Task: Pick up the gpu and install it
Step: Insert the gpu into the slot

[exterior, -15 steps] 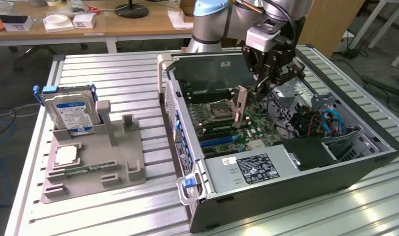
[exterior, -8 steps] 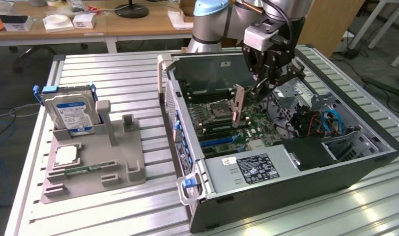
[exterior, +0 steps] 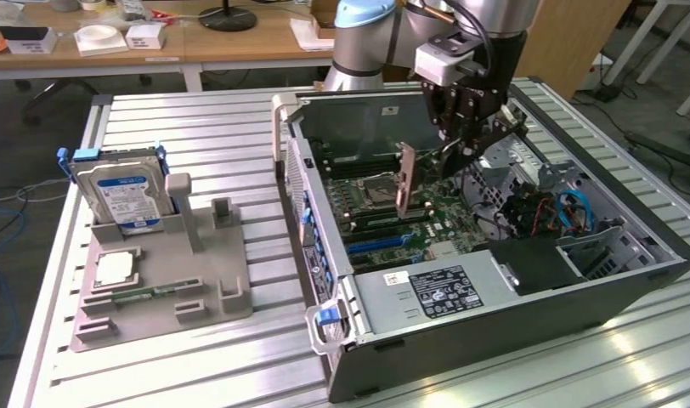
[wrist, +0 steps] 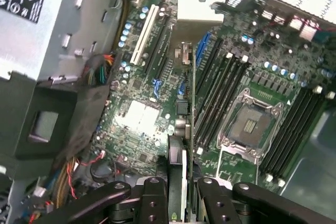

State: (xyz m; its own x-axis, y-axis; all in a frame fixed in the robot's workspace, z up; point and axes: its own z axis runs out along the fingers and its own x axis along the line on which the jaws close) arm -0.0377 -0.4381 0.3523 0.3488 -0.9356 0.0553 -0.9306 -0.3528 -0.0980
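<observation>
The gpu point(exterior: 406, 177), a thin card seen nearly edge-on, hangs upright inside the open computer case point(exterior: 322, 280), just above the green motherboard point(exterior: 419, 225). My gripper point(exterior: 453, 151) is shut on the card's upper edge. In the wrist view the gpu point(wrist: 185, 129) runs away from my gripper point(wrist: 181, 195) toward its silver bracket point(wrist: 197, 14). It hangs over the motherboard point(wrist: 142, 119), between the white expansion slot point(wrist: 142, 35) and the black memory slots point(wrist: 220, 93). I cannot tell whether its lower edge touches a slot.
The empty CPU socket point(wrist: 252, 121) lies beside the memory slots. A power supply point(exterior: 442, 289) fills the case's near end, with cables point(exterior: 572, 212) at the exterior view's right. On the exterior view's left, a grey holder point(exterior: 152, 289) carries a hard drive point(exterior: 124, 195).
</observation>
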